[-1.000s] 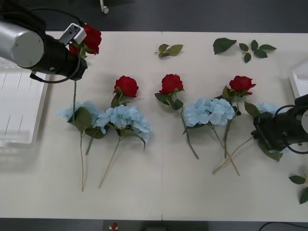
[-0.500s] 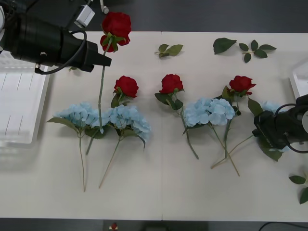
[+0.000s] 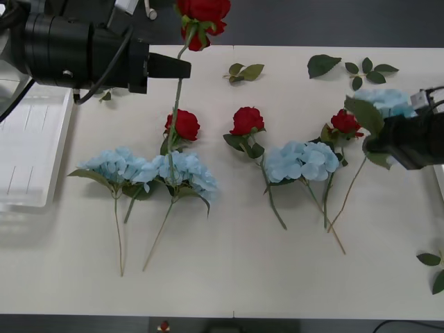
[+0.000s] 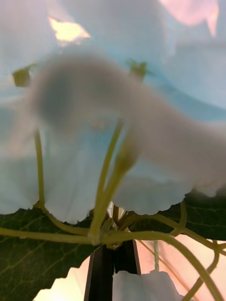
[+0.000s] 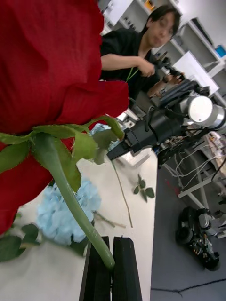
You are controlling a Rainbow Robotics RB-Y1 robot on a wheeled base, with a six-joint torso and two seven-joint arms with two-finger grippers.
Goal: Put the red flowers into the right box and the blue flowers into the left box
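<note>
From the front, our left claw (image 3: 182, 68) is clenched on the thin stem of a red rose (image 3: 203, 15), whose bloom stands just above the claw while the stem hangs below it over the bench (image 3: 229, 270). Our right claw (image 3: 374, 144) is clenched on a blue flower (image 3: 386, 101), the cluster just above it and the stem trailing down towards the bench. The left box (image 3: 28, 156) lies below and behind our left arm. Compared with a half second ago, the rose sits higher and farther toward our right, and the blue flower has come up off the bench.

In the right wrist view, pale petals (image 4: 94, 141) press close over the black fingers (image 4: 101, 273), which pinch the green stalks.

In the left wrist view, the fingers (image 5: 96, 277) meet on the rose's stem (image 5: 70, 202) right under the bloom.

We judge both flowers light and floppy, with crushable petals, so the stiffer stem near the head seems the best hold.
</note>
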